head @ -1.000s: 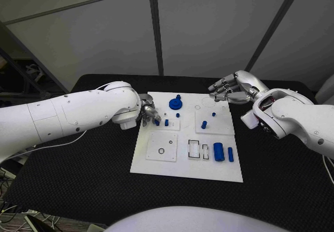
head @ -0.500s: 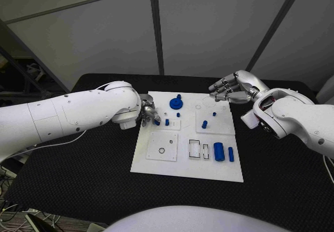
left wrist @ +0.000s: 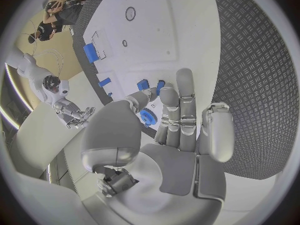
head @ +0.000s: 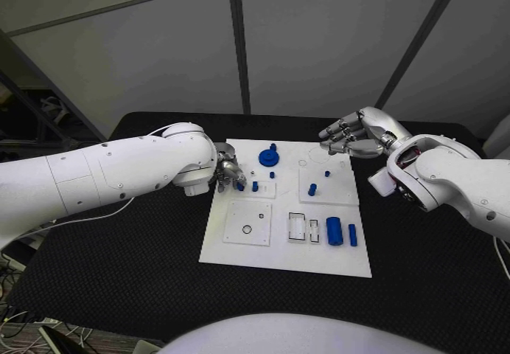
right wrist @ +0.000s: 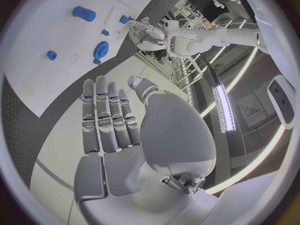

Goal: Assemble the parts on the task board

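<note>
My left hand [head: 225, 174] sits at the task board [head: 285, 254]'s left edge, fingers [left wrist: 185, 92] reaching toward a small blue part [head: 239, 186] — whether they clamp it, I cannot tell. My right hand [head: 354, 136] hovers beyond the board's far right corner, fingers apart, holding nothing — blue parts stay on the board.

In the head view, most of the left hand's fingers show beside its own white forearm, but contact between its fingertips and the small blue peg [head: 240, 186] at the task board [head: 285, 258] edge cannot be judged. In the left wrist view, two blue parts [left wrist: 152, 86] are partly hidden behind that hand's fingers [left wrist: 185, 96], and whether they are touched cannot be told. The right hand [head: 353, 136] is seen in the right wrist view, its palm side in plain sight.
</note>
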